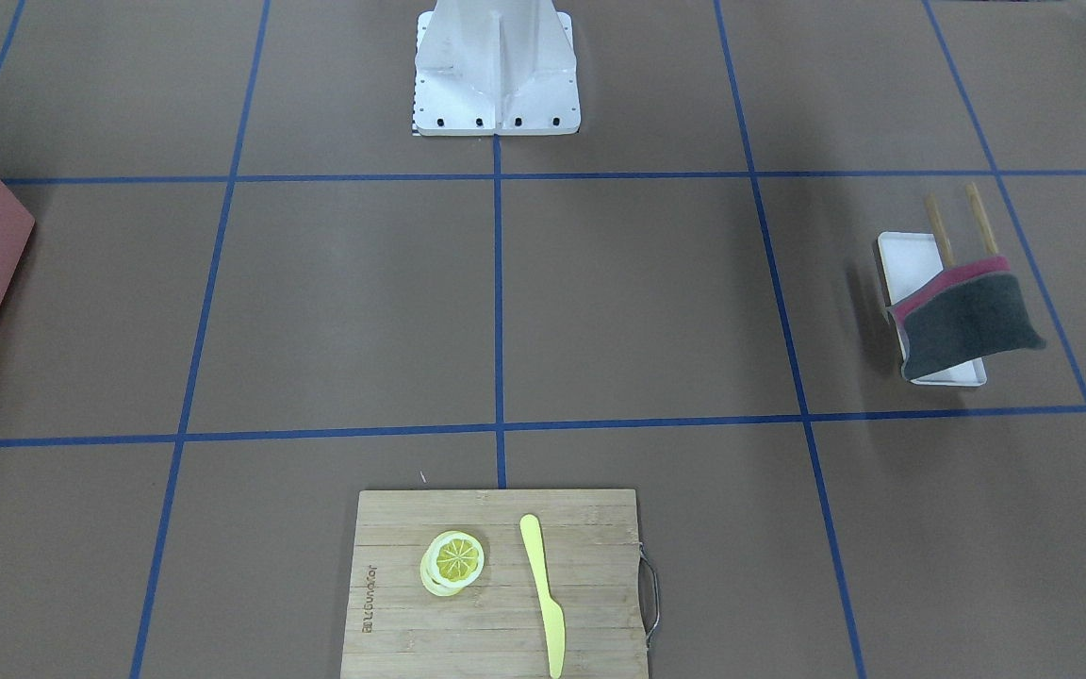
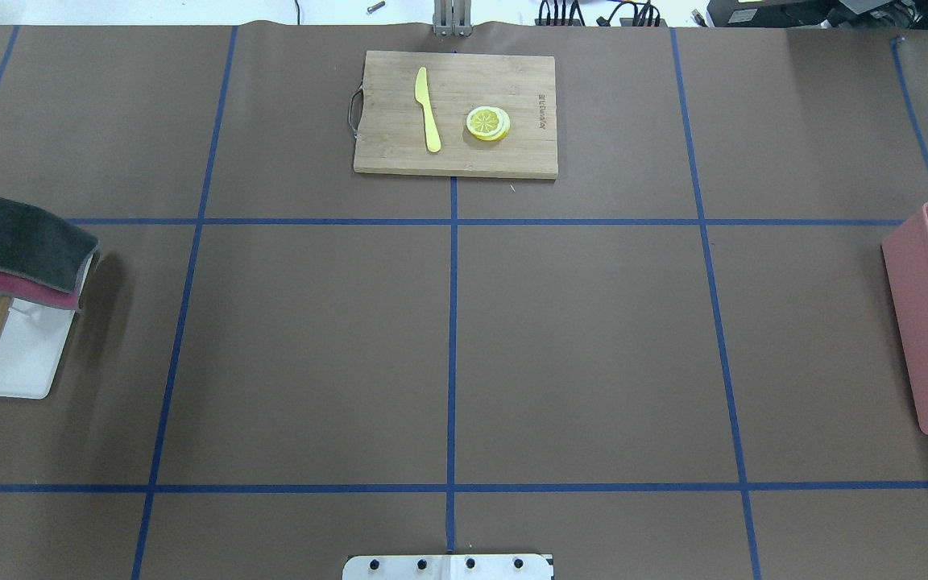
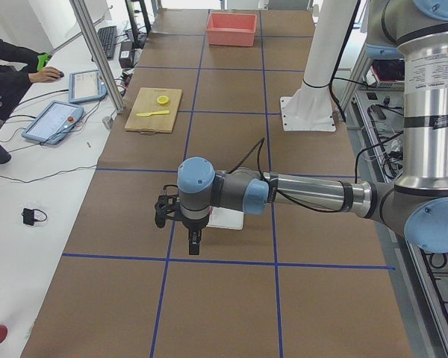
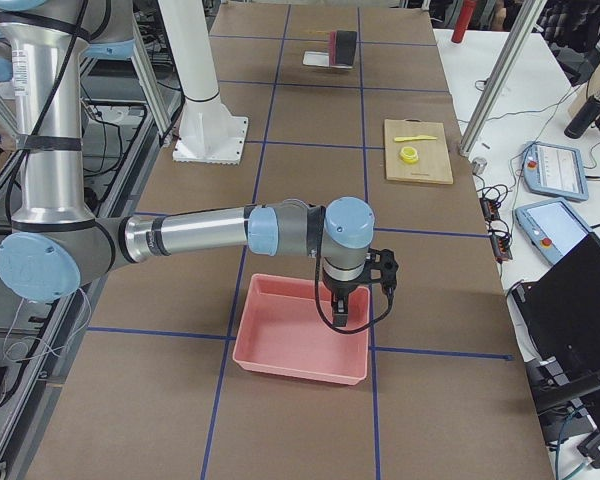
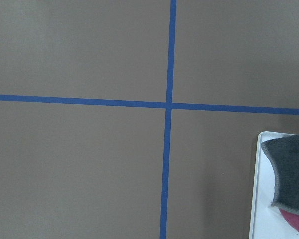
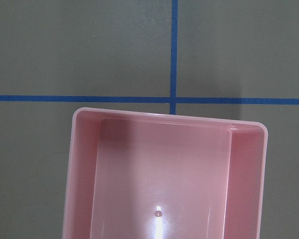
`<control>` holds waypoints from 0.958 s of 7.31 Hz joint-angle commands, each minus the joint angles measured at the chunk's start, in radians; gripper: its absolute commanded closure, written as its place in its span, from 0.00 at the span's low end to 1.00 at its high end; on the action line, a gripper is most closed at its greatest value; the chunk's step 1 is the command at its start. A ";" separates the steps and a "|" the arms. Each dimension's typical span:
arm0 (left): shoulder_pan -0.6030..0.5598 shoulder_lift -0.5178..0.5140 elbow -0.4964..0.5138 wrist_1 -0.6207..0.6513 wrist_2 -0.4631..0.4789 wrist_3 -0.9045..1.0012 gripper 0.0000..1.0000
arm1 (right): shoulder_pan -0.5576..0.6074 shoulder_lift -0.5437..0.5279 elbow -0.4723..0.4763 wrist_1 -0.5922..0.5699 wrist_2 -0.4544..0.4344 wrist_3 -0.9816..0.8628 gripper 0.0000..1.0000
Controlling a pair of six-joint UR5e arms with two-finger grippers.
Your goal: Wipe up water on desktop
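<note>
Hands first: the left hand [image 3: 193, 242] hangs fingers-down over the desk [image 2: 311, 346], just beside the white tray [image 2: 25, 362]. It shows only from the end of the room, so I cannot tell how far its fingers are parted, but they grip nothing. The right hand [image 4: 342, 312] points straight down above the pink bin [image 4: 300, 345] at the opposite end. It is just as hard to read, and its opening cannot be judged either, but it too holds nothing.

The desk is the big matte brown surface under everything. Its long axis runs from the robot's left to its right, and blue tape lines [image 2: 453, 346] cut it into large rectangles. From either end it stretches away lengthwise.

On the robot's left, a grey cloth [image 2: 25, 242] is draped over a red cloth [image 2: 17, 290] (both on a small wooden rack standing in the white tray). At the far edge from the robot, on the middle tape line, lies a cutting board [image 2: 456, 113]. It carries a yellow knife [image 2: 428, 109] and lemon slices [image 2: 488, 123] side by side.
</note>
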 commanded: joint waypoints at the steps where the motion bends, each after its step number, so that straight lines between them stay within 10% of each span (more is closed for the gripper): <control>1: 0.000 0.001 0.000 -0.001 -0.001 -0.001 0.02 | 0.000 -0.001 -0.001 0.000 -0.002 0.000 0.00; 7: 0.000 0.003 0.006 -0.002 -0.008 0.007 0.02 | 0.000 0.002 -0.001 0.000 0.000 0.000 0.00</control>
